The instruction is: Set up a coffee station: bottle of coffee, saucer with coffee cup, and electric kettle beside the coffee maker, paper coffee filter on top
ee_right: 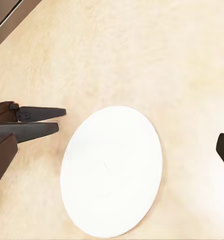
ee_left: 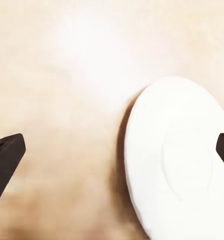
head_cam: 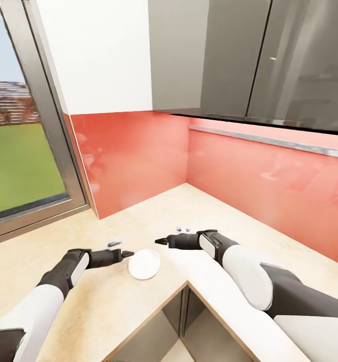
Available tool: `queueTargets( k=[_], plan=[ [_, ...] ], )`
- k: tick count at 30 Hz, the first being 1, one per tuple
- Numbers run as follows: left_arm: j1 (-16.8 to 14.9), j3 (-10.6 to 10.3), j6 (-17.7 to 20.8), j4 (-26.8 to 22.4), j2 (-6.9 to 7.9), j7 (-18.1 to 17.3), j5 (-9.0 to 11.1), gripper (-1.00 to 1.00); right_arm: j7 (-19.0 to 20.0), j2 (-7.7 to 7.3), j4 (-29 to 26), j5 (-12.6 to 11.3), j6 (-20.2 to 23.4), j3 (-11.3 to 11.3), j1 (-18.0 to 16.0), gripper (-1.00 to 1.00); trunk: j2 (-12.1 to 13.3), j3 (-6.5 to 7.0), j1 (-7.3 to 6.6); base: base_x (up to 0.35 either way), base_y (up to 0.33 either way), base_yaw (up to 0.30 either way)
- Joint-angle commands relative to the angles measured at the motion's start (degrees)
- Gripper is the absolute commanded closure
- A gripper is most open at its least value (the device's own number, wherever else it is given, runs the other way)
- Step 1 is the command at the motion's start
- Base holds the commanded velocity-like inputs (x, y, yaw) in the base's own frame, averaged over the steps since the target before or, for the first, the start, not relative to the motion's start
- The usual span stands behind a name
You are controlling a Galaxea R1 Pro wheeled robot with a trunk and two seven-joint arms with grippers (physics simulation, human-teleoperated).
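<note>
**Saucer on the corner countertop**

Light-wood kitchen countertop (head_cam: pixel 153 211) wraps a corner beneath a red backsplash (head_cam: pixel 138 151) (grey wall cabinets (head_cam: pixel 269 55) above). Both arms reach over it. Left gripper (head_cam: pixel 130 254), jaws spread, sits just beside the flat white saucer (head_cam: pixel 144 264); right gripper (head_cam: pixel 159 242), also open, hovers near it.

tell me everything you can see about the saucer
The saucer is a small, flat, round white plate with a smooth, glazed look and a faint ring marking its centre well. It is empty and lies flat on the light speckled countertop, close to the inner corner of the counter's front edge. The left gripper sits just beside its rim, with no clear contact; the right gripper hovers nearby. Nothing rests on it.
</note>
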Motion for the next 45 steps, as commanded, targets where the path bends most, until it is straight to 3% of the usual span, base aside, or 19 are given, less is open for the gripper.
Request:
queueTargets(
  k=[1,7,8,11,12,14,19,23,26,31,32,34,45],
  plan=[
    [0.28,0.05,0.42,0.05,0.03,-0.44,-0.15,-1.0,0.16,0.01,-0.14,0.54,0.44,-0.5,0.0,-1.0,-0.11,-0.14,0.04,0.0,0.0,0.275],
    [2.04,0.04,0.42,0.13,0.07,-1.4,3.79,-1.0,0.08,0.01,-0.14,0.61,0.36,-0.5,0.13,-1.0,-0.11,-0.14,0.04,0.0,0.0,0.276],
    [3.73,0.04,0.42,0.15,0.07,-1.41,-1.16,-1.0,0.08,0.01,-0.14,0.61,0.36,-0.5,0.13,-1.0,-0.11,-0.14,0.04,0.0,0.0,0.276],
    [3.62,0.61,0.47,-0.12,0.21,-1.18,0.84,-1.0,0.02,0.01,-0.15,0.62,0.35,-0.5,0.23,-1.0,-0.11,-0.14,0.04,0.0,0.0,0.275],
    [3.23,2.28,0.74,-0.58,0.45,-0.87,2.83,-1.0,-0.02,0.01,-0.14,0.64,0.35,-0.5,0.32,-1.0,-0.11,-0.14,0.04,0.0,0.0,0.2],
    [1.9,5.37,1.09,-0.91,0.49,-0.69,3.97,-1.0,-0.09,0.01,-0.14,0.63,0.3,-0.5,1.08,-1.0,-0.11,-0.14,0.04,0.0,0.0,0.088],
    [0.12,7.72,1.19,-1.01,0.25,-0.65,4.45,-1.0,-0.1,-0.97,-0.2,0.63,0.19,-0.5,2.58,-1.0,-0.11,-0.14,0.04,0.0,0.0,0.017],
    [-1.15,8.18,1.43,-1.04,0.0,-0.62,5.38,-1.0,-0.27,-1.55,-0.16,0.63,0.22,-0.5,3.32,-1.0,-0.11,-0.14,0.04,0.0,0.0,0.003],
    [-2.79,8.29,4.17,-0.88,-0.12,-0.63,7.96,-1.0,-2.38,-1.62,-0.21,0.52,0.19,-0.53,4.52,-1.0,-0.11,-0.14,0.04,0.0,0.0,0.0],
    [-3.35,8.35,5.45,-0.63,-0.27,-0.64,10.29,-1.0,-3.34,-1.62,-0.23,0.4,0.18,-0.65,5.03,-1.0,-0.11,-0.14,0.04,0.0,0.0,0.0],
    [-3.04,8.4,5.64,-0.37,-0.35,-0.64,13.05,-1.0,-3.49,-1.45,-0.22,0.42,0.18,-0.67,5.19,-1.0,-0.11,-0.14,0.04,0.0,0.0,0.0],
    [-2.82,8.45,5.67,-0.34,-0.33,-0.64,13.89,-1.0,-3.51,-1.41,-0.19,0.43,0.19,-0.68,5.22,-1.0,-0.11,-0.14,0.04,0.0,0.0,0.0],
    [-1.82,8.25,5.18,-0.21,-0.47,-0.69,14.84,-1.0,-3.53,-1.2,-0.14,0.45,0.35,-0.68,5.87,-1.0,-0.11,-0.14,0.04,0.027,0.0,0.0]
  ],
)
